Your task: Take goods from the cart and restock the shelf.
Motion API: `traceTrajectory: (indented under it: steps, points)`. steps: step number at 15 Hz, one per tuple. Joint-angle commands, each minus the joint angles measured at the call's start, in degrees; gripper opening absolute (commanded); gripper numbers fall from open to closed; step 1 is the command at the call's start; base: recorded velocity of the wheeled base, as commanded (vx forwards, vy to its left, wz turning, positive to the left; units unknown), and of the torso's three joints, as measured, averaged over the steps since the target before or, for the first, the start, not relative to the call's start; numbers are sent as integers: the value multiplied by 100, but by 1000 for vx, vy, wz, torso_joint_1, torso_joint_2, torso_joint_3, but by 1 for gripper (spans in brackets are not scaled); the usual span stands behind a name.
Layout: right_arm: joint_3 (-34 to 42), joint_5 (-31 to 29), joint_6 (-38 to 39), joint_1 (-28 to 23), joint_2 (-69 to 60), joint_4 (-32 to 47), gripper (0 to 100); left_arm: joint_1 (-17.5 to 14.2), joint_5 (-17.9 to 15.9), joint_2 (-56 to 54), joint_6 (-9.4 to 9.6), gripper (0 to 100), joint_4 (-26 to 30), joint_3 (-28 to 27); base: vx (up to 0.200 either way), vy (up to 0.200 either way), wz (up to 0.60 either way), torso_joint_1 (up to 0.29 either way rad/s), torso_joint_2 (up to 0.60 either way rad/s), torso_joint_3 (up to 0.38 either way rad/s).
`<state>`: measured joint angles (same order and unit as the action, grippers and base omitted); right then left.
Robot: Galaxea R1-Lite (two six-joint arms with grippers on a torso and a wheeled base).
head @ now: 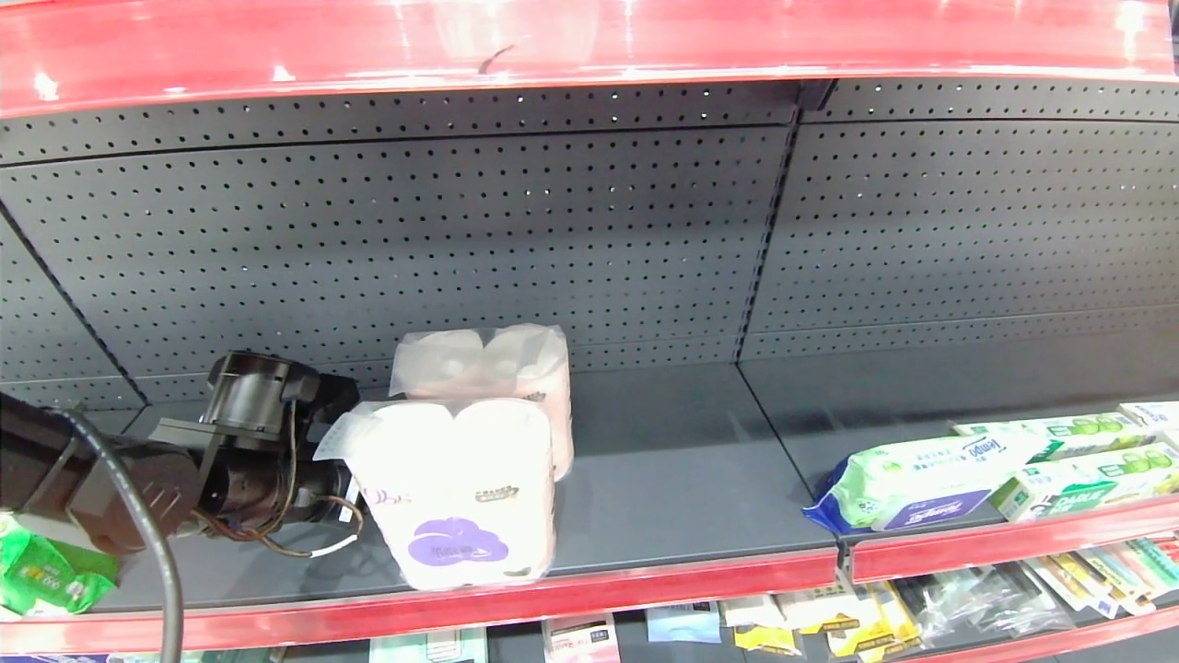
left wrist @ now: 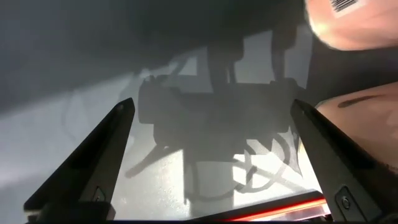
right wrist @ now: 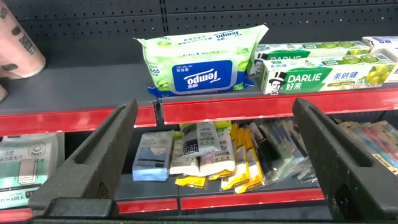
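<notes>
Two packs of toilet paper stand on the grey shelf. The front pack has a purple mark and sits by the red front edge; the rear pack stands right behind it. My left arm lies low over the shelf, close against the front pack's left side. In the left wrist view my left gripper is open with only bare shelf between its fingers, and the pack is just outside one finger. My right gripper is open and holds nothing, out in front of the shelf's red edge.
A green-and-white wipes pack and toothpaste boxes lie on the shelf's right section. A green packet sits at the far left. Small hanging goods fill the lower shelf. A red shelf overhangs above.
</notes>
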<state>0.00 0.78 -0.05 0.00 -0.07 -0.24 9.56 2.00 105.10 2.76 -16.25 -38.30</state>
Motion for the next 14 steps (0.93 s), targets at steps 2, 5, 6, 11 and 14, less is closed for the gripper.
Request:
traceTrajectory:
  steps: [2, 5, 6, 11, 14]
  points:
    - [0, 1, -4, 0, 7, -2, 100, 64, 2, -7, -3, 100, 8, -63, 0, 0, 0, 0, 0, 0]
    - [0, 1, -4, 0, 7, -2, 100, 143, 11, -7, -3, 100, 17, -54, 0, 0, 0, 0, 0, 0]
    - [0, 1, -4, 0, 7, -2, 100, 143, 11, -7, -3, 100, 17, -54, 0, 0, 0, 0, 0, 0]
    - [0, 1, -4, 0, 7, -2, 100, 213, 11, -7, -3, 100, 61, -54, 0, 0, 0, 0, 0, 0]
    - [0, 1, -4, 0, 7, -2, 100, 222, 11, -7, -3, 100, 61, -54, 0, 0, 0, 0, 0, 0]
